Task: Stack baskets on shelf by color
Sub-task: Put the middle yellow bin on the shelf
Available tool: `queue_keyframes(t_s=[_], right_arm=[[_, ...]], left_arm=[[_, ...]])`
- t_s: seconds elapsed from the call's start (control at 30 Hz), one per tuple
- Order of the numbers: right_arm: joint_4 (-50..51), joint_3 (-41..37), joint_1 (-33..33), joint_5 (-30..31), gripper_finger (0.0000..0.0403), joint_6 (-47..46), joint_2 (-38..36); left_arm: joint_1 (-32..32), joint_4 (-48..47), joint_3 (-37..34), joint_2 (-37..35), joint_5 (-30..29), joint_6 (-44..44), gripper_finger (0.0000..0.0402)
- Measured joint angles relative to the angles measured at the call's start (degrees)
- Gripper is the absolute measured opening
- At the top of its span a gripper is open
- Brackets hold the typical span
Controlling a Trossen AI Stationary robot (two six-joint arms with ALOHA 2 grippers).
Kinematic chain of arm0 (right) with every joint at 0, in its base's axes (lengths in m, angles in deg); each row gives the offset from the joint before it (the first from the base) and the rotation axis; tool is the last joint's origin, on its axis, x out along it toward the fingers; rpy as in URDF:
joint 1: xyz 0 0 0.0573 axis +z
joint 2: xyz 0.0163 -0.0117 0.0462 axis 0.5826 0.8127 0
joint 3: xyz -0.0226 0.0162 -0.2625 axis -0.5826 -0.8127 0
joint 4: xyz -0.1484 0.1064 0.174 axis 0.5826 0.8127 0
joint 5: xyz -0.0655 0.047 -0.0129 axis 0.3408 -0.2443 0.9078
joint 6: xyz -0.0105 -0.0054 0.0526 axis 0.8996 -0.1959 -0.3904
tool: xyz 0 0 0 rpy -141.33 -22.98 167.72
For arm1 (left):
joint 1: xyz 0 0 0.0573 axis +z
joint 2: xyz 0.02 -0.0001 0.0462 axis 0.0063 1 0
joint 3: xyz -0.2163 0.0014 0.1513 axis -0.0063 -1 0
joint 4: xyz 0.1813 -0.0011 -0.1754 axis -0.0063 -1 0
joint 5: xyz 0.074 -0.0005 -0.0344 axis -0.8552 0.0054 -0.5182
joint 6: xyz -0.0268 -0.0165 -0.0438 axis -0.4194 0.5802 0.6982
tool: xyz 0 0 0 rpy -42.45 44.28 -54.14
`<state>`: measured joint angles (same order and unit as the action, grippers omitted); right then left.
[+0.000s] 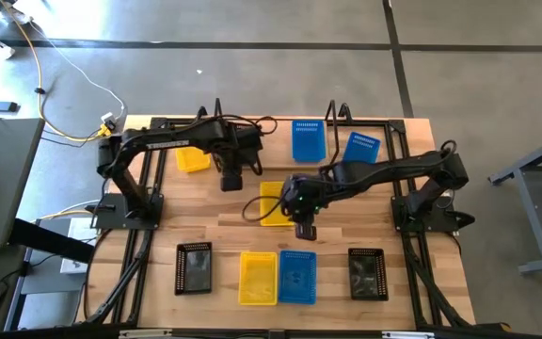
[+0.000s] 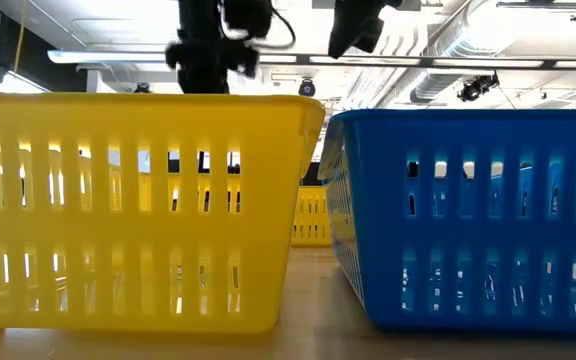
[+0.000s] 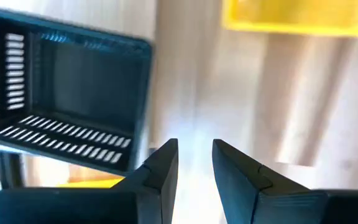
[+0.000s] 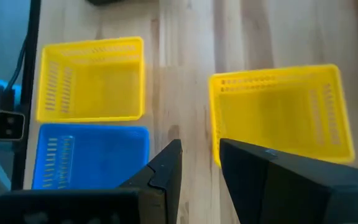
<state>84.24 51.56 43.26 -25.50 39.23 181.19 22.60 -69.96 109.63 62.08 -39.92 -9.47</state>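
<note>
In the high view, a yellow basket (image 1: 273,202) lies mid-table. A black (image 1: 194,267), a yellow (image 1: 258,277), a blue (image 1: 297,277) and a second black basket (image 1: 367,273) stand in a row along the near edge. Another yellow basket (image 1: 193,158) and two blue ones (image 1: 308,139) (image 1: 361,149) sit on the far side. My left gripper (image 1: 231,179) (image 3: 194,155) is open, left of the middle yellow basket, with a black basket (image 3: 73,93) ahead of it. My right gripper (image 1: 306,229) (image 4: 201,155) is open at that basket's near right corner (image 4: 216,124).
Black wire brackets (image 1: 332,108) rise at the table's far edge. In the low view the near yellow (image 2: 133,210) and blue (image 2: 468,215) baskets hide most of the table behind them. Bare wood (image 1: 205,212) lies between the near row and the middle basket.
</note>
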Motion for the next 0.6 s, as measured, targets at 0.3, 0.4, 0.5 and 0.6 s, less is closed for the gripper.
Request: queue_keyframes(t_s=[0.3,0.4,0.5,0.6], right_arm=[[-2.33,0.0,1.59,2.6,0.0094,2.0,6.25],[-2.56,0.0,1.75,2.6,0.0094,2.0,8.62],[-2.86,0.0,1.76,2.6,0.0094,2.0,10.85],[-3.07,0.0,1.76,3.02,0.0094,2.0,12.88]], left_arm=[[-2.98,-0.02,0.0,-11.11,1.19,7.39,0.009],[-4.77,-0.01,0.0,-14.58,1.03,10.43,0.009],[-7.14,-0.01,0.0,-17.36,1.03,13.27,0.009],[-9.62,0.0,0.0,-19.29,0.75,15.25,0.009]])
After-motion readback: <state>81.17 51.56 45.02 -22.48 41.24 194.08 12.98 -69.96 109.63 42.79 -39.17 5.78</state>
